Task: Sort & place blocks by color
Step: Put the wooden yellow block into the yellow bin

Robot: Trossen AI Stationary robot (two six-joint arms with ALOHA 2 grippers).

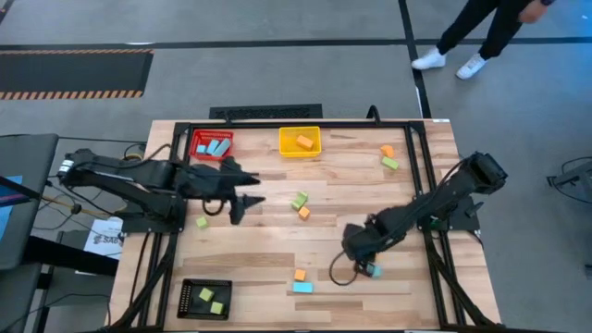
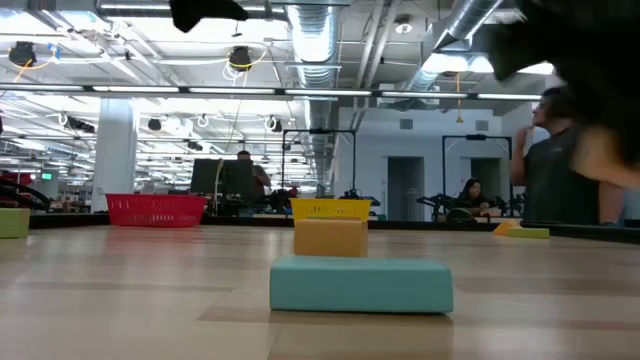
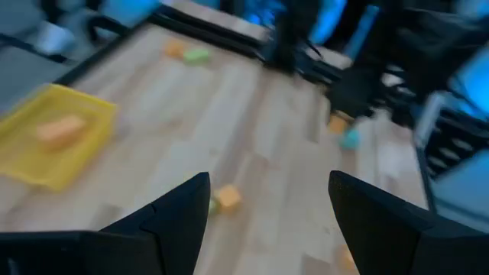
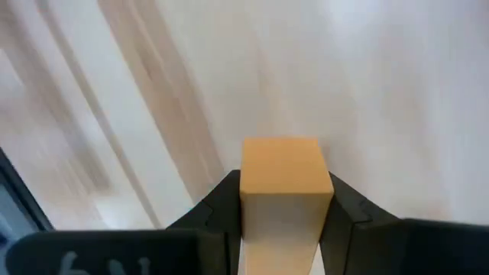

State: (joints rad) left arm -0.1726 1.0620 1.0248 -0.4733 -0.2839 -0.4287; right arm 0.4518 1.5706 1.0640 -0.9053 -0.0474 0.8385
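The right gripper (image 4: 281,221) has its jaws clamped on an orange block (image 4: 281,172) above the bench (image 1: 370,203). The left gripper (image 1: 245,205), jaws spread and holding nothing, hangs near the red tray (image 1: 212,144) (3 blue blocks inside). A blue bar (image 2: 360,285) lies before another orange block (image 2: 331,238).

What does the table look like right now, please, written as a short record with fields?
Left pincer: open, empty
Right pincer: shut on held orange cube
Red tray: light blue blocks
Yellow tray: orange bar
Black tray: green blocks
Loose, near front edge: blue bar, orange block
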